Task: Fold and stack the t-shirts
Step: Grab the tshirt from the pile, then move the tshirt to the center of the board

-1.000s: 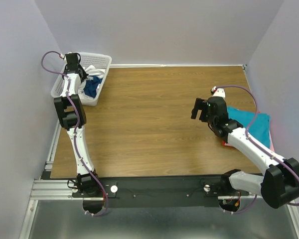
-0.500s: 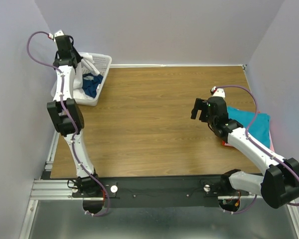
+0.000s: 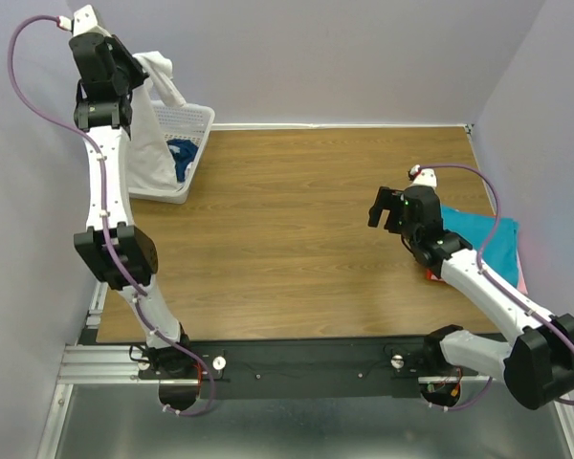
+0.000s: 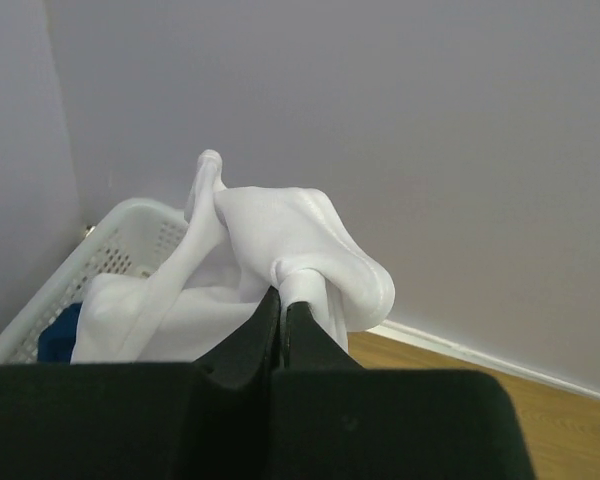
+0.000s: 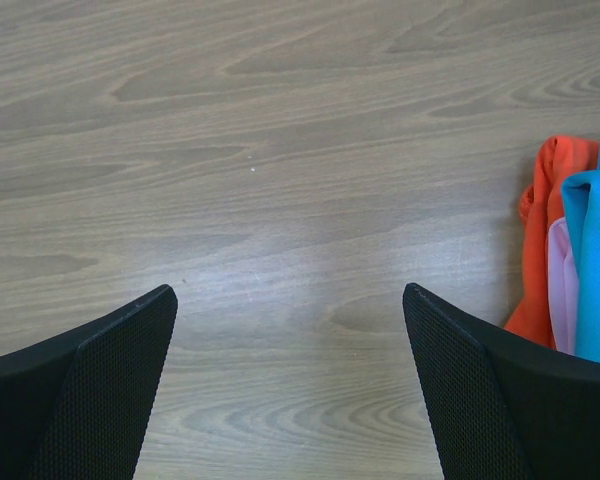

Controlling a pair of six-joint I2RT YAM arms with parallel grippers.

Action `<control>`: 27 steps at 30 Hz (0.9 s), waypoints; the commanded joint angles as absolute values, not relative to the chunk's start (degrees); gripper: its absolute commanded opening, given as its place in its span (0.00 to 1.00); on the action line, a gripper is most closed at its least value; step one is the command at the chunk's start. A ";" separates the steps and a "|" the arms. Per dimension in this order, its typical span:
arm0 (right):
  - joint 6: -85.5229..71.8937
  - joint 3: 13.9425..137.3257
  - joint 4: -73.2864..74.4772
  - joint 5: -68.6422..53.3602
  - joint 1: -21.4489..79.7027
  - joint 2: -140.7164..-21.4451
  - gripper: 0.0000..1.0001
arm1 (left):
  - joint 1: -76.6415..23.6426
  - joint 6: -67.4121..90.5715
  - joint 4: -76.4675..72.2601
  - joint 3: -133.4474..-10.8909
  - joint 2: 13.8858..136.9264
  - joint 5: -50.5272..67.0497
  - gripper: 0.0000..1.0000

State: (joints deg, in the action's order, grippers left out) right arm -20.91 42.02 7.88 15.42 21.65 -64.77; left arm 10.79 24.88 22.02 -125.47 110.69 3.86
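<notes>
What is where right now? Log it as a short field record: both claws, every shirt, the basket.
left claw: shut on the white t-shirt, raised above the basket
white t-shirt: hangs from the left claw, lower end down at the basket
basket: far left corner of the table
dark blue t-shirt: inside the basket
right claw: open, empty, over bare table
teal t-shirt: top of the pile at the table's right edge
pink t-shirt: edge showing under the teal one
red-orange t-shirt: edge showing under the teal one
</notes>
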 commanded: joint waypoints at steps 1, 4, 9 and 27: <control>-21.44 42.01 8.88 15.64 21.88 -63.02 1.00 | 8.61 24.79 15.91 -123.93 100.74 10.90 0.00; -21.44 41.75 8.88 16.61 21.88 -62.67 1.00 | 6.60 24.35 13.72 -121.47 96.25 11.86 0.00; -21.88 41.40 8.96 18.11 21.88 -61.97 1.00 | 1.87 23.74 11.25 -121.29 90.89 15.56 0.00; -23.29 39.29 8.96 24.70 21.88 -51.42 1.00 | -24.93 24.79 -5.62 -103.02 74.62 17.52 0.00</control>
